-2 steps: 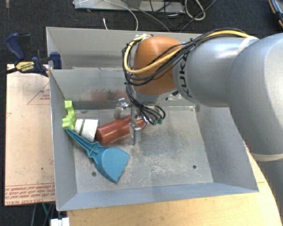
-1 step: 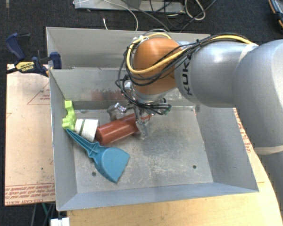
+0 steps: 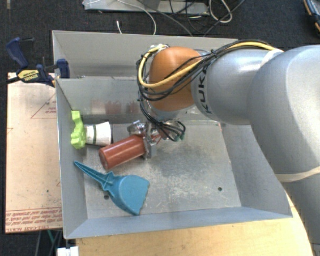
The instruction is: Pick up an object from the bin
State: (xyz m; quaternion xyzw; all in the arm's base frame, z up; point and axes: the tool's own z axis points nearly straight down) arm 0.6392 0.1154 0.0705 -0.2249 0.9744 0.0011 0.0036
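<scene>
My gripper hangs below the orange wrist cover near the middle of the bin, its fingertips at the right end of a reddish-brown cylinder that lies tilted on the bin floor. The fingertips touch or straddle that end; the view does not settle which. To the left lies a white cylinder with a lime-green cap. In front of the brown cylinder rests a blue funnel-shaped scoop with its thin handle pointing up-left.
The arm comes in from the right and covers the bin's right rear part. The bin floor right of the gripper and toward the front right corner carries only small specks.
</scene>
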